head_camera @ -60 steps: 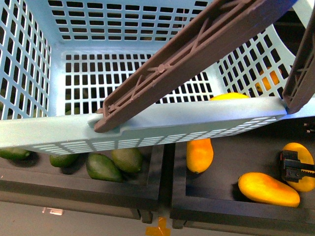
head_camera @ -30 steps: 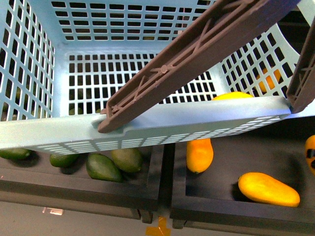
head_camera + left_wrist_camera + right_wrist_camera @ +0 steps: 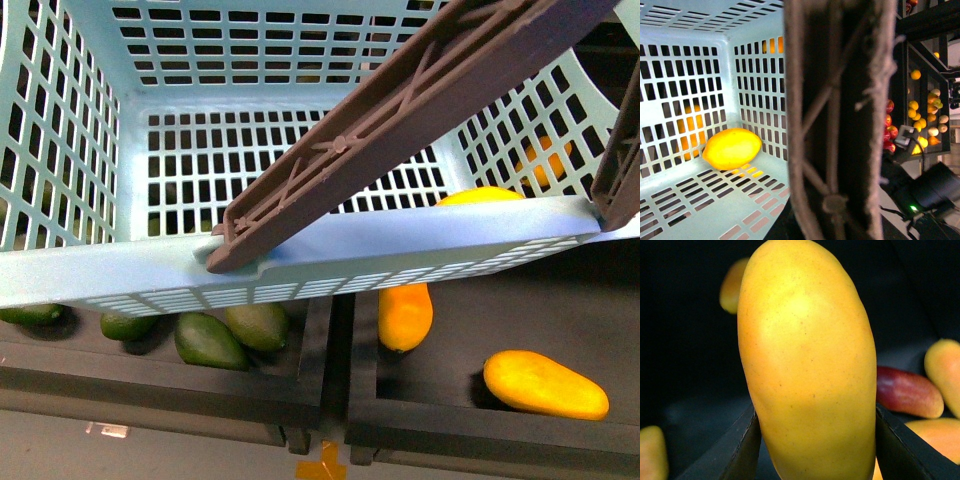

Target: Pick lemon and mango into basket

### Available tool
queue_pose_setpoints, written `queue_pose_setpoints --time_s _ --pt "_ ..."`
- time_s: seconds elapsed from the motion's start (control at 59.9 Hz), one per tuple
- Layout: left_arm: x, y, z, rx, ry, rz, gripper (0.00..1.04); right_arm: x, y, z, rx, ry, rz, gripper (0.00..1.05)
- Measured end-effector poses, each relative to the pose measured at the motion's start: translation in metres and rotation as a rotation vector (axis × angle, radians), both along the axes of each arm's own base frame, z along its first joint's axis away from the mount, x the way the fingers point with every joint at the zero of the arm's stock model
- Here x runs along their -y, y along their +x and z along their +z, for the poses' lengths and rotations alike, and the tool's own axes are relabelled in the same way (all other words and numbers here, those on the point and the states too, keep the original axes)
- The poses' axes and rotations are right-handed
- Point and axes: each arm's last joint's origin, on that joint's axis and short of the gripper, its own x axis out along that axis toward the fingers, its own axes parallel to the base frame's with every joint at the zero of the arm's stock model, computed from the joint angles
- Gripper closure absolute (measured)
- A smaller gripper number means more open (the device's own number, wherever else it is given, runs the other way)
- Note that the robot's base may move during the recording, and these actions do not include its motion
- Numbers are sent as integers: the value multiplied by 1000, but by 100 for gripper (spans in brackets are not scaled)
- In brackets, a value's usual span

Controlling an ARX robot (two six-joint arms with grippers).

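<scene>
right gripper (image 3: pixel 815 452): I see it pinching the mango (image 3: pixel 807 365)
lemon (image 3: pixel 731 148): lying inside the basket (image 3: pixel 400 252)
left gripper: hidden behind handle (image 3: pixel 840 125), I can't tell

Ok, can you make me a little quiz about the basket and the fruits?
1. True or false: the lemon lies inside the blue basket.
2. What does the right gripper hold? A: a red apple. B: a mango. C: a green fruit.
3. Fill the gap: in the front view, the oval fruits in the dark tray below the basket's left part are ____ in colour.
Key: 1 true; 2 B; 3 green.
</scene>
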Motion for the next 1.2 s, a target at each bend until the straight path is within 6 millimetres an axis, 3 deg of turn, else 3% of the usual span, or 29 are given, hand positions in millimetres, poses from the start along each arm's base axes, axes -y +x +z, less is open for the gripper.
queue_pose_setpoints --time_s 0.1,0.217,0.367,0.618,0.818,1.001,1.202 --pt "0 0 0 0 1 1 100 -21 -8 43 123 -16 50 51" --pt "0 0 0 0 1 1 100 -62 -14 90 267 -13 130 51" --pt "0 0 0 0 0 1 100 -102 -11 109 327 4 189 51" --pt "0 0 0 0 0 0 100 -171 -1 110 327 31 311 51" --pt "0 0 0 0 1 1 100 -211 6 98 287 28 375 51" --pt "0 0 0 1 1 2 100 -225 11 85 243 21 374 51" --pt "0 0 0 1 1 1 100 -226 12 80 233 24 328 27"
